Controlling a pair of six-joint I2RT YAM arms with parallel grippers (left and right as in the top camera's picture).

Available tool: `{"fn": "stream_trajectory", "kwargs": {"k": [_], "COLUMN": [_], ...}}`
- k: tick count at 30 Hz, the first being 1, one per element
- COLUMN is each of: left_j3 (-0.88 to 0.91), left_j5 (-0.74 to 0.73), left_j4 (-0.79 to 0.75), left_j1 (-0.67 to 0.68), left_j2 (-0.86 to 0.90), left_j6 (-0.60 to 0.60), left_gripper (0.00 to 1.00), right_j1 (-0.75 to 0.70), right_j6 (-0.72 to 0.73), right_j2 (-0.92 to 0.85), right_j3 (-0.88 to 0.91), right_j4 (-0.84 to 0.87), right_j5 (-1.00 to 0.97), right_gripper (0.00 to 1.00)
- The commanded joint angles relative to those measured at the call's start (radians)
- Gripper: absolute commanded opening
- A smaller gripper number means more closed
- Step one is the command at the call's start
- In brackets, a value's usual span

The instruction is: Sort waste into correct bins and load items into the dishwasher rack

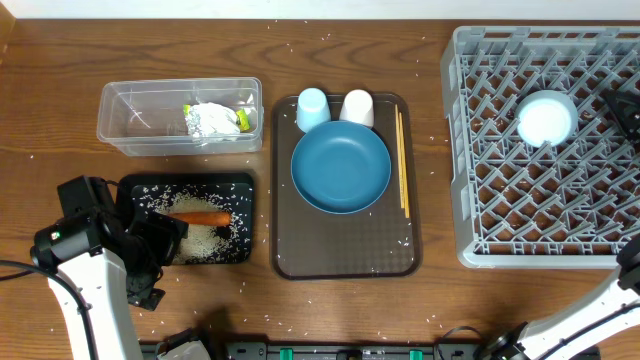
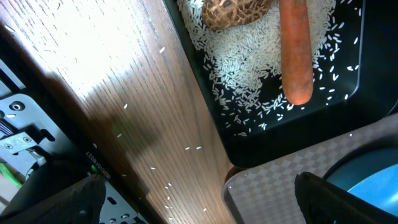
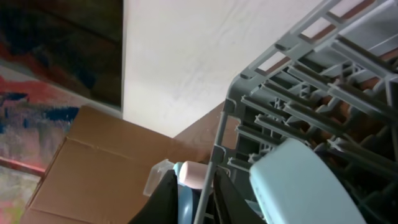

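1. The small orange carrot lies on loose white rice grains in the shallow black rectangular tray. It is just ahead of the left hand.
2. The brown food lump sits on the rice right beside the carrot, a bit further from that hand.
3. The left hand's fingers are wide apart with nothing between them. Under the hand are the wooden tabletop and a corner of the flat brown serving tray.
4. The crumpled green-yellow-and-white wrapper lies in the clear rectangular plastic tub, past the black tray from the left hand.
5. To the right of the left hand, the serving tray holds the large dark-blue plate, the light-blue cup, the white cup and the thin wooden chopsticks.
6. The light-blue bowl sits in the large square grey plastic rack, near the right hand.
7. The right hand's fingers are nearly together.
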State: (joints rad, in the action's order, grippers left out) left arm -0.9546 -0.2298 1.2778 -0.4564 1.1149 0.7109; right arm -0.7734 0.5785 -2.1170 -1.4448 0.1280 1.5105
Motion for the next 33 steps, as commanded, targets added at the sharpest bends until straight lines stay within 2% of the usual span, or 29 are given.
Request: {"fn": "stream_trajectory", "kwargs": {"k": [1, 6, 11, 14, 16, 19, 22, 24, 26, 27, 31, 32, 33], "left_j3": [0.001, 0.001, 0.001, 0.001, 0.001, 0.001, 0.001, 0.001, 0.001, 0.001, 0.001, 0.001, 0.001], "left_j5": [0.010, 0.010, 0.010, 0.010, 0.010, 0.010, 0.010, 0.010, 0.010, 0.010, 0.010, 0.010, 0.010], "left_j4": [0.003, 0.003, 0.003, 0.003, 0.003, 0.003, 0.003, 0.003, 0.003, 0.003, 0.003, 0.003, 0.003], "left_j1": [-0.005, -0.005, -0.005, -0.005, -0.005, -0.005, -0.005, -0.005, -0.005, -0.005, -0.005, -0.005, -0.005], "left_j2": [0.002, 0.002, 0.002, 0.002, 0.002, 0.002, 0.002, 0.002, 0.002, 0.002, 0.002, 0.002, 0.002], "left_j6": [0.012, 0.012, 0.012, 0.012, 0.012, 0.012, 0.012, 0.012, 0.012, 0.012, 0.012, 0.012, 0.012], "left_gripper": [0.98, 0.98, 0.98, 0.98, 0.98, 0.98, 0.98, 0.98, 0.98, 0.98, 0.98, 0.98, 0.98], "right_j1": [0.047, 0.131, 0.243, 0.298, 0.328, 0.379, 0.463, 0.541, 0.603, 0.623, 0.654, 0.653, 0.650], "right_j6": [0.012, 0.012, 0.012, -0.029, -0.103, -0.286, -0.465, -0.518, -0.476, -0.455, -0.425, -0.405, -0.391], "right_j2": [0.114, 0.244, 0.347, 0.372, 0.380, 0.416, 0.476, 0.515, 0.535, 0.537, 0.519, 0.509, 0.497], "right_j3": [-0.010, -0.010, -0.010, -0.010, -0.010, -0.010, -0.010, -0.010, -0.010, -0.010, -0.010, -0.010, -0.010], "right_j4": [0.003, 0.003, -0.029, -0.113, -0.228, -0.476, -0.695, -0.775, -0.792, -0.791, -0.799, -0.807, -0.814], "right_j5": [0.011, -0.007, -0.064, -0.150, -0.235, -0.473, -0.886, -1.209, -1.464, -1.528, -1.624, -1.654, -1.677], "right_gripper": [0.15, 0.21, 0.37, 0.37, 0.33, 0.33, 0.37, 0.44, 0.64, 0.71, 0.66, 0.63, 0.55]}}
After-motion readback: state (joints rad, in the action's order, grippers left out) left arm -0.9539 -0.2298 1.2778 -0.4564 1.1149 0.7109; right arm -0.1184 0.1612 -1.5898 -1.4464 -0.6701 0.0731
